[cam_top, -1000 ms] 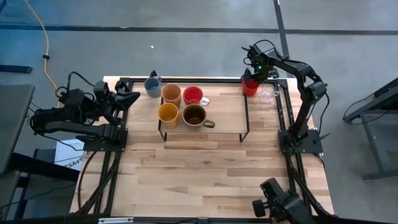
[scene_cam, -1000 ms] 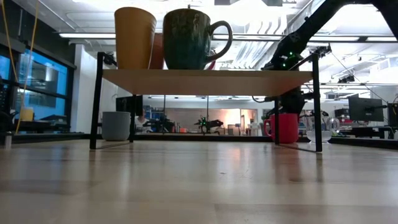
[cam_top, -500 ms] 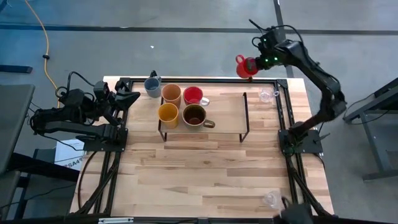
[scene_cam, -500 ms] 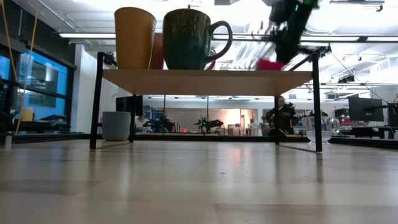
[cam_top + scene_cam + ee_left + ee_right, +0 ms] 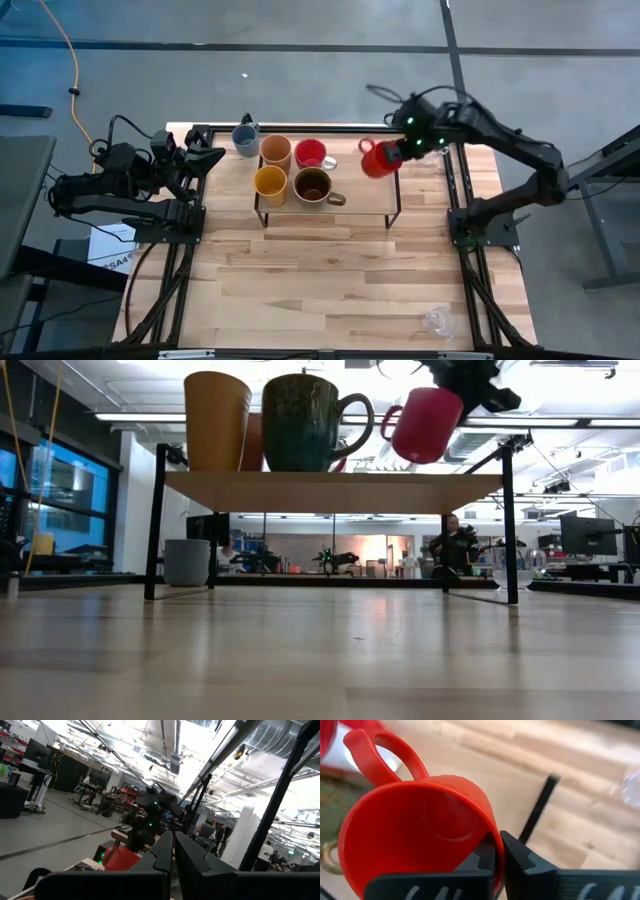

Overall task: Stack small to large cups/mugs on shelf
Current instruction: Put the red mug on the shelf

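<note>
Four cups already stand on the shelf point(image 5: 360, 190). The right tool point(image 5: 495, 851) grips a red mug point(image 5: 374, 158) by its rim above the shelf's bare end (tilted); grey-blue mug point(image 5: 244, 139) and glasses remain off it.

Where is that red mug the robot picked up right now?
The red mug hangs in the air, gripped by the right gripper above the right end of the shelf, right of the dark-brown mug.
</note>
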